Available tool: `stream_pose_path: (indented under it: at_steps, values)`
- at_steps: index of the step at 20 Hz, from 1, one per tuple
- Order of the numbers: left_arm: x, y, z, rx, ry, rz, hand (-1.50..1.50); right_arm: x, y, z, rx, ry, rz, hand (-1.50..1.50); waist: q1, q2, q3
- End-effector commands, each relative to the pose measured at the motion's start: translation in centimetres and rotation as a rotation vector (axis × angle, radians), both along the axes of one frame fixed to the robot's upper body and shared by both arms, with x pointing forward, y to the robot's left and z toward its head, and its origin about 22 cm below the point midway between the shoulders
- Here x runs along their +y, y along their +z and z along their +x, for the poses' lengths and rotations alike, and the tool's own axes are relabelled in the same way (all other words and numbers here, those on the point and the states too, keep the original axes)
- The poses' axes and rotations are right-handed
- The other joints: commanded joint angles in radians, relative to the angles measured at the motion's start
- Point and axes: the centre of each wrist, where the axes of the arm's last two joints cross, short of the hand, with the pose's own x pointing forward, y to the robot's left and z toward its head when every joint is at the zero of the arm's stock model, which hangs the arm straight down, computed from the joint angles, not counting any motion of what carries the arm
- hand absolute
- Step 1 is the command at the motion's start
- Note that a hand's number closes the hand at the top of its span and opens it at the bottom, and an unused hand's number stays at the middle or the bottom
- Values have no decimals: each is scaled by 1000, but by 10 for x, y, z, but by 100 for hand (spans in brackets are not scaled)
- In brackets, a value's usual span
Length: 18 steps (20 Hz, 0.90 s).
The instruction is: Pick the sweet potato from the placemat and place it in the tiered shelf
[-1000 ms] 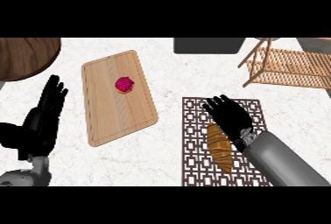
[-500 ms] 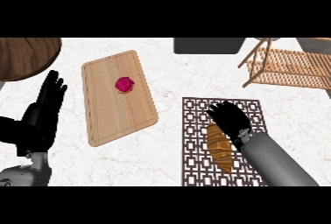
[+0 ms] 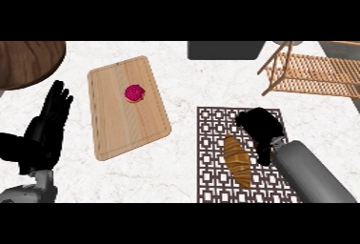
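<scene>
We see the orange-brown, elongated croissant (image 3: 237, 162) lying lengthwise on the dark, lattice-patterned rectangular placemat (image 3: 211, 183), which lies on the white marbled table (image 3: 165, 183) at the lower right. The black right hand (image 3: 259, 125) is over the placemat's upper part, just beside the croissant's upper end and to its right. From this steep angle it shows only as a dark bunched shape, so we cannot tell whether it is spread or closed, nor whether it touches the croissant. Its grey forearm (image 3: 309, 174) comes in from the lower right corner. The black left hand (image 3: 51, 119) rests at the left edge, spread open and pointing up, holding nothing. Between the hands lies a light wooden rectangular cutting board (image 3: 126, 128) with a small magenta, rounded item (image 3: 134, 93) on its upper half. The light wooden slatted tiered shelf (image 3: 309, 71) stands at the upper right, well apart from the croissant.
</scene>
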Motion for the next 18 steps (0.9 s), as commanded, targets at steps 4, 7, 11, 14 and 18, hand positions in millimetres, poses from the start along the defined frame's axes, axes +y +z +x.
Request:
stream_pose_path:
  at_steps: [4,7,11,14,18]
  values:
    - [12,-4,-11,13,51,-12,0,-120,-14,-27,-44,-543,366,150,-56,4,9]
    - [-1,-5,-10,8,31,-8,0,-148,-9,-44,-78,-566,475,150,-28,6,6]
    - [5,-4,-5,4,11,11,0,-135,12,-43,-46,-570,647,150,-15,7,5]
    - [9,0,3,8,21,-5,0,-144,41,-62,-45,-539,709,150,-21,6,4]
    - [3,-6,-10,25,18,-11,0,-150,84,-55,-190,-588,953,150,-25,1,4]
